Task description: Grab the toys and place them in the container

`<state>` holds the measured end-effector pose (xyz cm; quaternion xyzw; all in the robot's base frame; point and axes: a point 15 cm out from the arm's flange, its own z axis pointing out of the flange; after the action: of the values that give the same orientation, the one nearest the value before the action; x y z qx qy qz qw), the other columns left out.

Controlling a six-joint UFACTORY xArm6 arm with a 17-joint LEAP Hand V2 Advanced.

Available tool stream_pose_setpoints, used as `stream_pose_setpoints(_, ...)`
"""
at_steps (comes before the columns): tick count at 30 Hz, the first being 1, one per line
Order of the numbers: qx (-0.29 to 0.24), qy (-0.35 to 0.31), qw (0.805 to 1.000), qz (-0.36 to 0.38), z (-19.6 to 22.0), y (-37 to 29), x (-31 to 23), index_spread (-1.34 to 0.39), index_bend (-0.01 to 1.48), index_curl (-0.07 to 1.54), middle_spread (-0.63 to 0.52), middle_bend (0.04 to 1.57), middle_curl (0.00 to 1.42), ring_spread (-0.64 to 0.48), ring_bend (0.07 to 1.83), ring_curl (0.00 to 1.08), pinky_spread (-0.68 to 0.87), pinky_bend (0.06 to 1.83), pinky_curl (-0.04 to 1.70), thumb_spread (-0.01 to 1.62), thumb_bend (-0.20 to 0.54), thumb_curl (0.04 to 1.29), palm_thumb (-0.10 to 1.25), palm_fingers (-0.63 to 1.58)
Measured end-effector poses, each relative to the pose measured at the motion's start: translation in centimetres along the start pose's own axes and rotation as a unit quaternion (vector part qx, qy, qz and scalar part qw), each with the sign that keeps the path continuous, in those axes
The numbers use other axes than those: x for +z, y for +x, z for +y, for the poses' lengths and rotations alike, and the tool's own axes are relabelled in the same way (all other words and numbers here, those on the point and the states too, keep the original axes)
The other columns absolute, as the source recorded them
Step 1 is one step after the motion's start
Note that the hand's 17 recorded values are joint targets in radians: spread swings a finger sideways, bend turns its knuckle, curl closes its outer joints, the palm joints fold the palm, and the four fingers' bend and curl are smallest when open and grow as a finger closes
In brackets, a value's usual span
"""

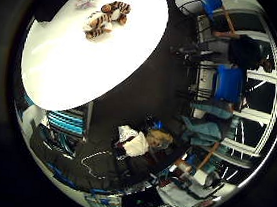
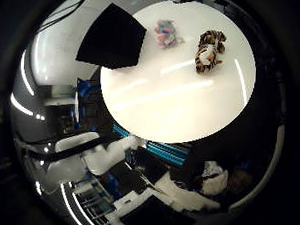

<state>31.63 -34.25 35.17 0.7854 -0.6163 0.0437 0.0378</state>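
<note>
We look down on a round white table (image 2: 175,103) from well above, so it sits small in both palm views and nothing on it is yet within reach. At its edge rests the black container (image 2: 113,38), a dark angular box partly overhanging the rim, presumably set there so the toys can be dropped in from the table side. Well apart from it, out on the bare tabletop, lies the tiger toy (image 2: 208,51), a striped plush on its side with limbs loose, open to a grasp from above. Between the tiger and the container, nearer the container, lies a smaller pastel toy (image 2: 166,33) of pink and blue, too small for us to say what it is. Neither toy touches the other or the box. We see no part of the robot hand, so we cannot tell how its fingers are set. We judge the task not yet started.
</note>
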Motion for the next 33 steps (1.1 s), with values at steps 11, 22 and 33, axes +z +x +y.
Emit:
stream_pose_setpoints(11,-0.035,0.0,0.999,-0.017,-4.7,1.1,6.8,-0.4,0.16,0.27,-0.02,0.19,0.32,0.17,0.34,0.24,0.39,0.42,0.3,0.9,-0.035,0.29,0.25,0.11)
stream_pose_setpoints(22,-0.049,0.015,0.998,-0.036,-9.8,-0.3,11.8,-0.41,0.17,0.29,-0.02,0.19,0.31,0.17,0.31,0.25,0.39,0.4,0.3,0.89,-0.034,0.3,0.23,0.11)
stream_pose_setpoints(33,-0.053,-0.008,0.997,-0.061,-11.5,-0.9,16.6,-0.43,0.18,0.3,-0.05,0.19,0.3,0.17,0.28,0.25,0.4,0.38,0.3,0.87,-0.032,0.3,0.22,0.12)
